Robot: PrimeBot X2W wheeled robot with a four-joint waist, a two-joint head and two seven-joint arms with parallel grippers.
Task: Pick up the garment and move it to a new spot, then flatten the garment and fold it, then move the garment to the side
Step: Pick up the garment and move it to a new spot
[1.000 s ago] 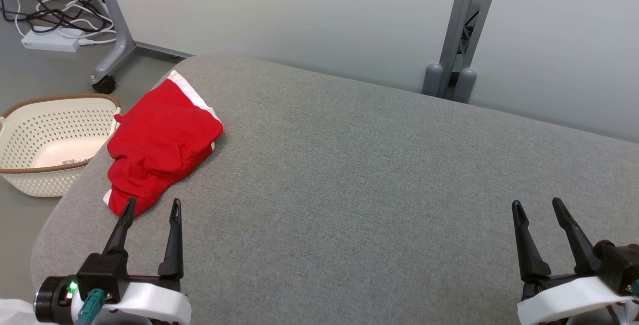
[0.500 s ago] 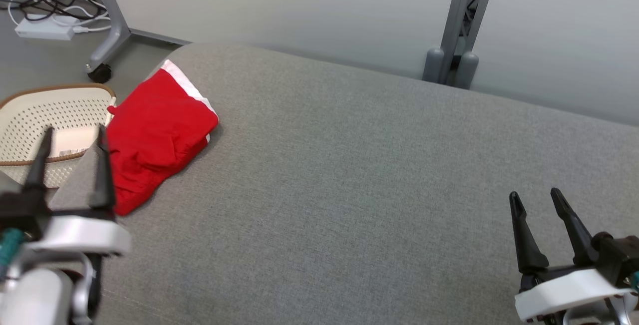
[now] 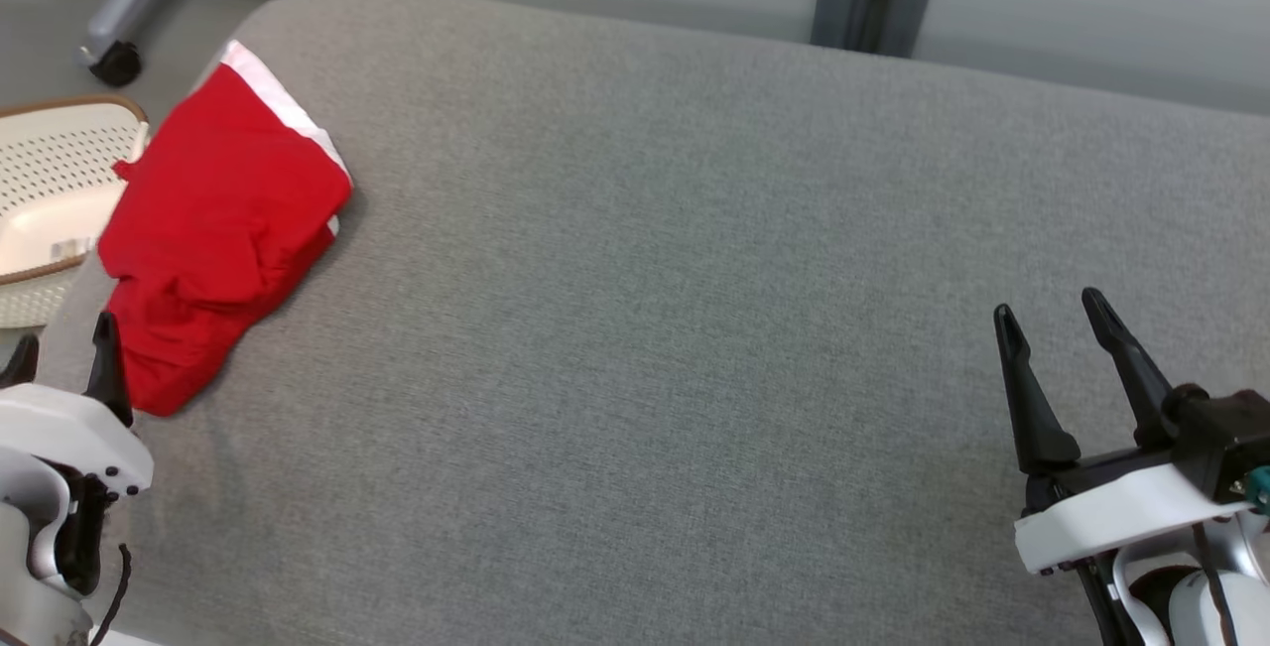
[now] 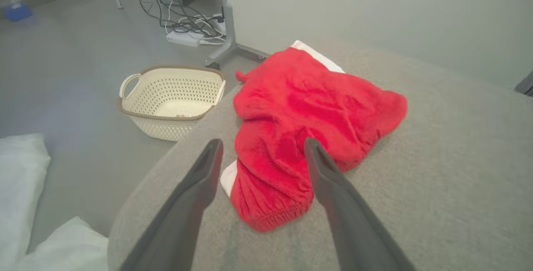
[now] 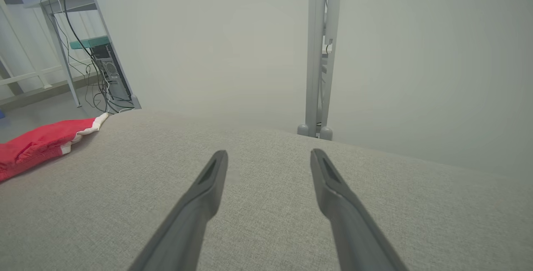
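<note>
Red garment lay crumpled on a grey upholstered surface near a cream basket.
The left gripper and right gripper stood spread, empty.

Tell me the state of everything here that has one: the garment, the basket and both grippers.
Garment: crumpled, lying loose at the table's left end, not held.
Basket: upright on the floor, looks empty.
Left gripper: open, holding nothing, aimed at the garment.
Right gripper: open, holding nothing, over bare table.
</note>
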